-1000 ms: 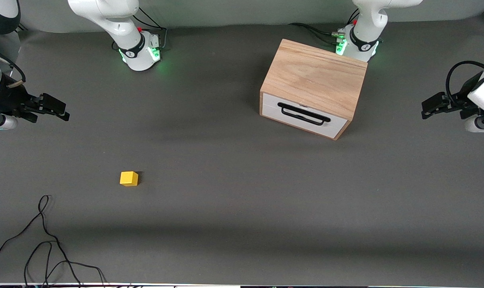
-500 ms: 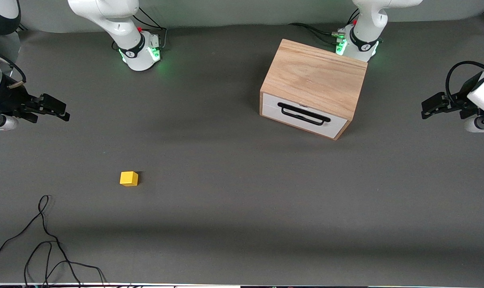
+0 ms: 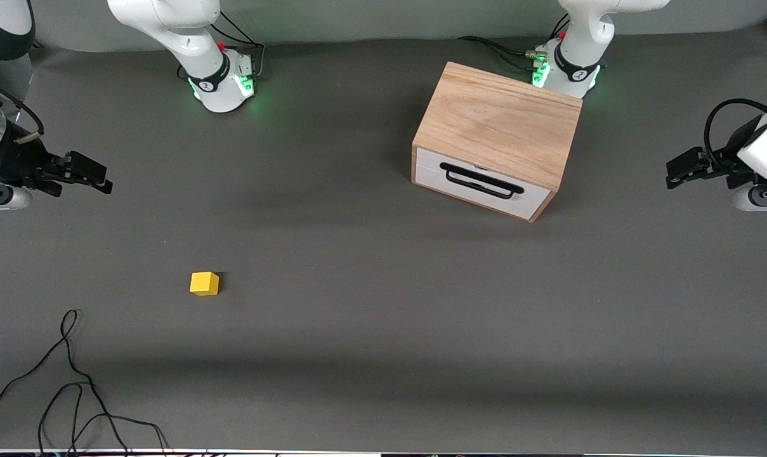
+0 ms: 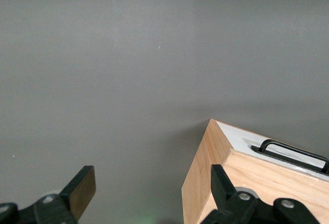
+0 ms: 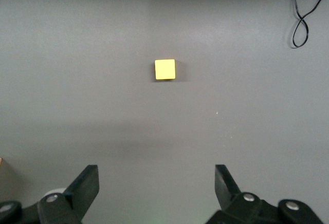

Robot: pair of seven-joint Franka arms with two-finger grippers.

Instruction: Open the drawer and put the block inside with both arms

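Observation:
The drawer [image 3: 481,185] is shut in the light-wood box [image 3: 500,120], its white front and black handle [image 3: 481,181] facing the front camera. The yellow block [image 3: 204,283] lies on the grey table, nearer to the front camera, toward the right arm's end. My right gripper [image 3: 101,178] hangs open and empty over the table at the right arm's end. Its wrist view shows the block [image 5: 165,69] well ahead of the open gripper [image 5: 154,185]. My left gripper [image 3: 675,172] is open and empty over the table beside the box. Its wrist view shows the box corner [image 4: 205,183] and handle [image 4: 290,152] by the gripper [image 4: 152,188].
A loose black cable [image 3: 72,374] lies on the table near the front edge at the right arm's end, and it also shows in the right wrist view [image 5: 300,13]. The two green-lit arm bases [image 3: 221,86] stand along the table's back edge.
Both grippers have shifted only very slightly. The block and the drawer have not moved.

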